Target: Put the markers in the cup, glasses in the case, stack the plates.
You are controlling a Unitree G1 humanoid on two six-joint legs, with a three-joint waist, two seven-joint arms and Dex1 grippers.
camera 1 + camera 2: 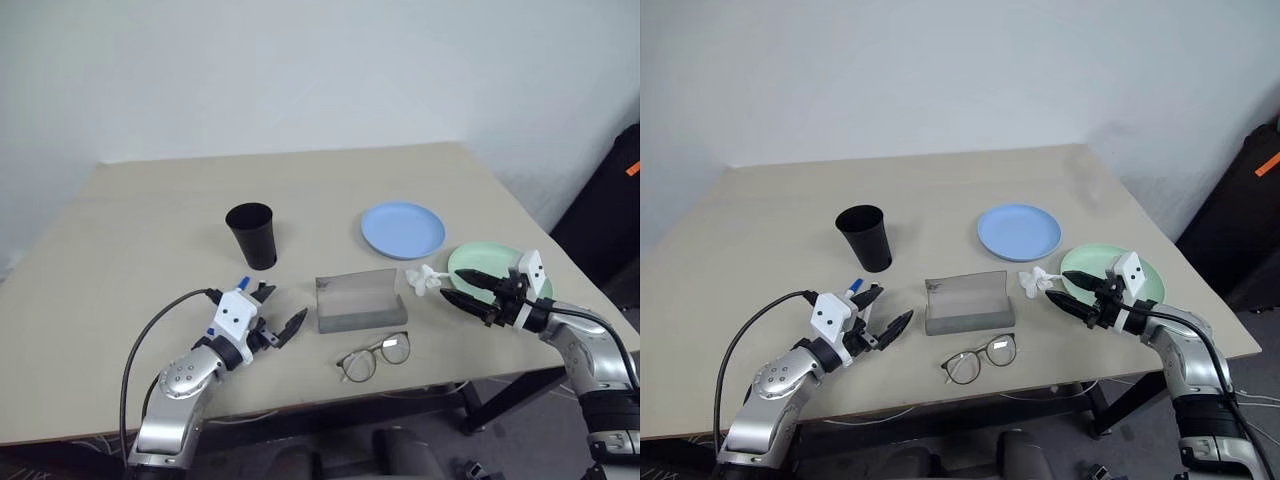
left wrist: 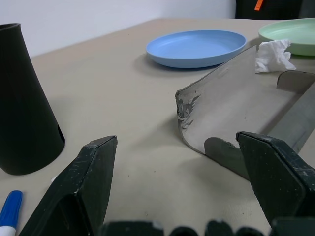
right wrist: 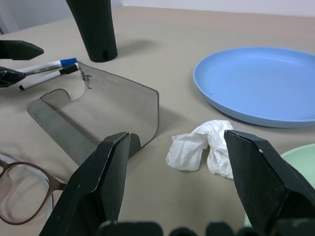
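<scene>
**Both claws wide open, nothing held**

You've got the left claw (image 1: 278,318) hovering low over the counter (image 1: 150,220) w/ both fingers spread wide, empty. It sits btwn the cup and the case, a bit nearer you than both. Just beside its far finger lies a marker (image 1: 854,288), blue cap visible; in the right wrist view you can see two markers side by side there, one w/ a blue cap (image 3: 48,66) and one w/ a dark tip (image 3: 45,79), flat on the counter next to the case's end.

The cup (image 1: 251,235) stands upright, open end up, well clear of the plates, behind the left claw.

The case (image 1: 361,300) lies mid-counter, open, its grey translucent lid part curved upward. The glasses (image 1: 375,357) lie nearer the front edge than the case, close to it but apart, lenses facing you, temples folded or not: can't tell.

Your right claw (image 1: 470,290) is also fully spread and empty, pointing toward the case. It hangs over the near rim of the green plate (image 1: 470,262). A crumpled white scrap (image 1: 423,280) sits just off its fingertips, btwn case and green plate. The blue plate (image 1: 402,229) lies behind that, near the green one but not overlapping; plates unstacked.
</scene>
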